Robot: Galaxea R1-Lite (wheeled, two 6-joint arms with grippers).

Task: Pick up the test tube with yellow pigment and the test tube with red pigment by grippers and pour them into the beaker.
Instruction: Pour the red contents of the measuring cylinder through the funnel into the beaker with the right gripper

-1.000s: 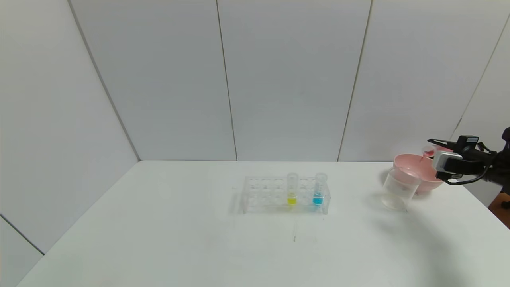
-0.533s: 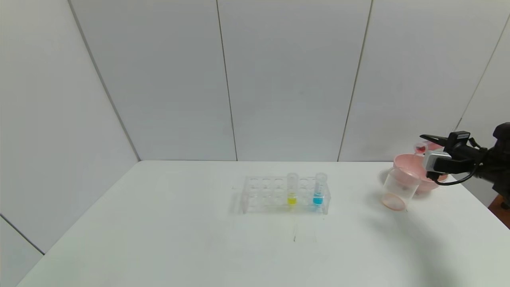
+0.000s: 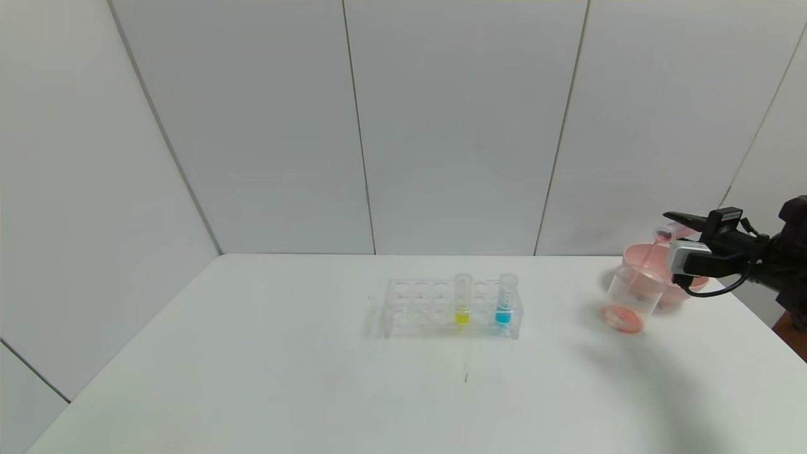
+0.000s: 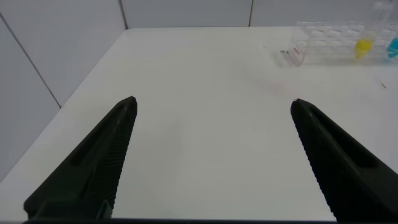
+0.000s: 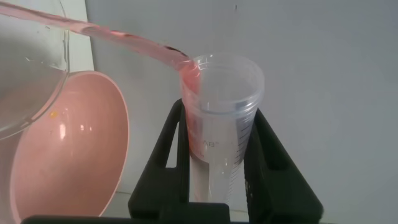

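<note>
My right gripper [image 3: 678,222] is shut on the test tube with red pigment [image 5: 219,118], held tipped on its side above the beaker [image 3: 632,296] at the table's right. A thin red stream [image 5: 124,40] runs from the tube's mouth into the beaker, and red liquid pools at its bottom [image 3: 623,319]. The test tube with yellow pigment [image 3: 462,297] stands upright in the clear rack [image 3: 416,309], also seen in the left wrist view [image 4: 364,43]. My left gripper [image 4: 212,106] is open and empty over bare table at the left, outside the head view.
A tube with blue liquid [image 3: 505,297] stands in the rack to the right of the yellow one. A pink bowl [image 3: 656,265] sits just behind the beaker, close under my right gripper [image 5: 219,149]. The table's right edge is near the beaker.
My right gripper has tipped the red tube further. The red liquid now streams out, and the pool in the beaker has grown from nothing to a clear red layer.
</note>
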